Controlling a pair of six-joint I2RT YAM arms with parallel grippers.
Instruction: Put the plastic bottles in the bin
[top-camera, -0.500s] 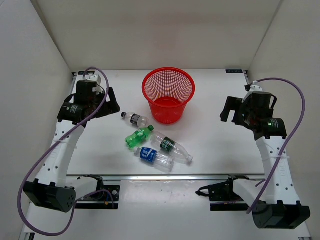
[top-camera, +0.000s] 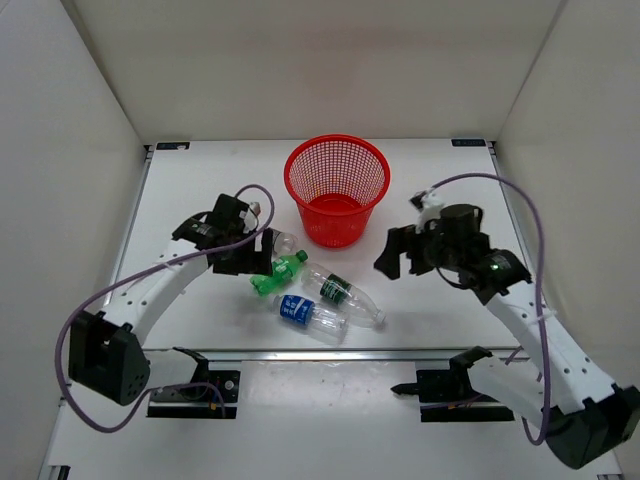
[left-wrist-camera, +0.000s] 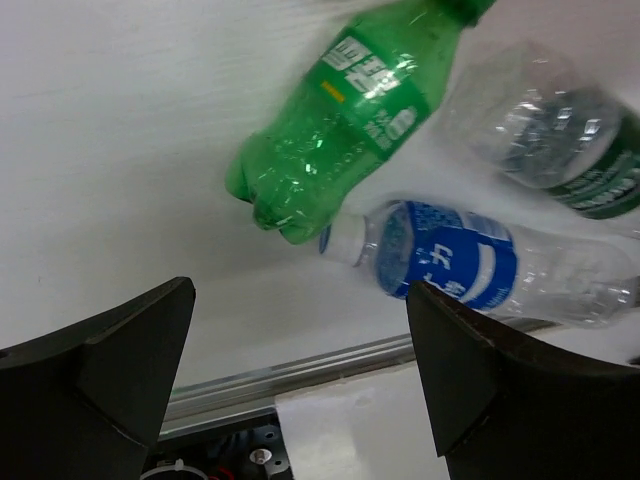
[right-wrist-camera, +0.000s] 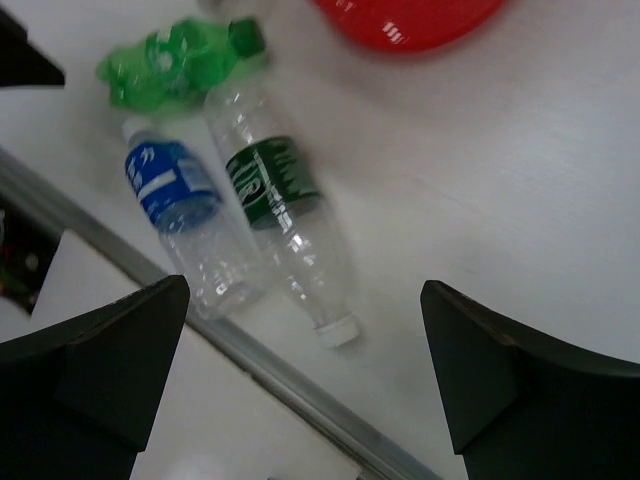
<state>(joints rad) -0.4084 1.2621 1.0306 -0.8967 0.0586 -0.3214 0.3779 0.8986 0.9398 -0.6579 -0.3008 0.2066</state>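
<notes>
My left gripper (top-camera: 258, 252) and right gripper (top-camera: 398, 254) both gape wide, holding nothing. All four bottles (top-camera: 340, 292) lie on the table (top-camera: 450, 200) on my side of the bin (top-camera: 310, 215), none inside. The left gripper is nearest the green bottle (left-wrist-camera: 340, 130), whose cap points toward the bin. Only the overhead view shows the dark-label bottle (top-camera: 284, 241), half hidden beneath that gripper and closest to the bin.
</notes>
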